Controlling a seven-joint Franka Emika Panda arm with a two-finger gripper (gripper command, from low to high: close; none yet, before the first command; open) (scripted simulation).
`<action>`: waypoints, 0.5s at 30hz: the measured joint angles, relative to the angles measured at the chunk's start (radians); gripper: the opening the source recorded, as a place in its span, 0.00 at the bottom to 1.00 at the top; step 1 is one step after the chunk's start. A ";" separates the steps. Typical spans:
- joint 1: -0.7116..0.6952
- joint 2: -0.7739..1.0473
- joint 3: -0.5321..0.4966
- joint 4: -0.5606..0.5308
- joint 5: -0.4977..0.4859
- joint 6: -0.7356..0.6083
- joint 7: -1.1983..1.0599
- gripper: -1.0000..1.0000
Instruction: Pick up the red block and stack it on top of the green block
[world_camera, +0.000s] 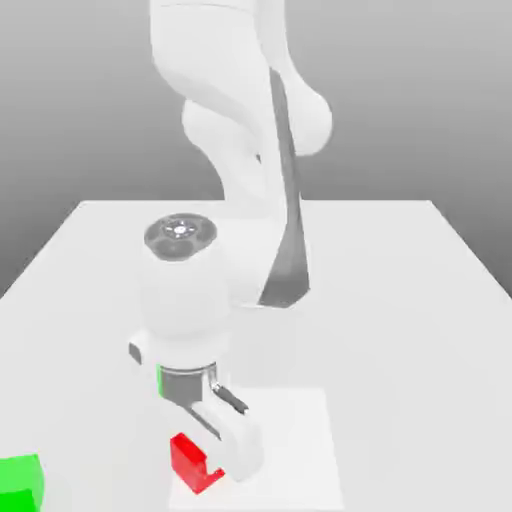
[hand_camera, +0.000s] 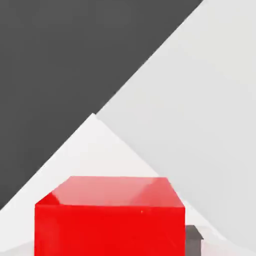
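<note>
- Gripper (world_camera: 213, 468): clamped on the red block (world_camera: 190, 463), one finger on either side.
- Red block: at or over the white square (world_camera: 295, 450); contact with it is unclear.
- Green strip (world_camera: 159, 380): beside the hand, mostly hidden.
- Green block (world_camera: 20, 484): on the pale tabletop (world_camera: 400, 350), at the exterior view's left, well apart from the red one.

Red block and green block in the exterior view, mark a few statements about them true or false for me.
The hand is closed on the red block. True.
The red block is stacked on the green block. False: the two are well apart.
The green block is nearer the exterior view's left edge than the red block. True.
The green block sits on the white square. False: it lies off it.
</note>
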 joint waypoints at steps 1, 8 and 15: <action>-0.002 -0.035 0.004 -0.005 0.008 -0.029 -0.006 0.00; -0.122 -0.022 -0.062 0.174 0.059 -0.198 -0.119 0.00; -0.225 0.127 -0.124 0.348 0.090 -0.222 -0.210 0.00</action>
